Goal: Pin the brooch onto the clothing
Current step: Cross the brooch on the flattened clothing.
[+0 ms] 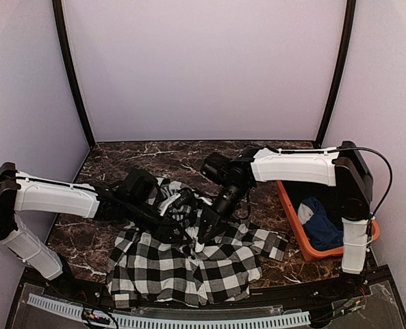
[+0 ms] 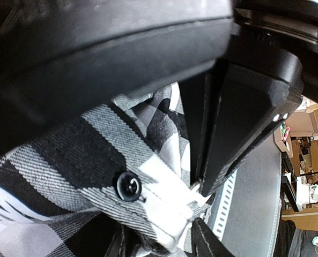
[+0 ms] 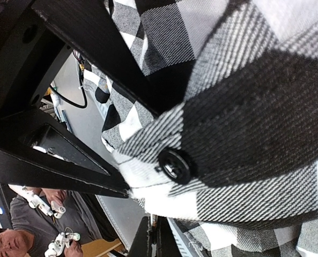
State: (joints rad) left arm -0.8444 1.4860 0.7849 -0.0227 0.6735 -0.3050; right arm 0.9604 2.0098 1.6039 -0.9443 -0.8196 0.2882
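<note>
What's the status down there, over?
Left tool open at the shirt. Right tool shut, pinching the shirt near a button. No brooch in sight. Nothing blocking.

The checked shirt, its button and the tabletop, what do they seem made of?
The checked shirt: soft woven cloth, likely flannel, matte; twill ribs show close up. The button: glossy black, probably plastic, by its sheen. The tabletop: dark marble look, white veins; stone or laminate, unclear.
</note>
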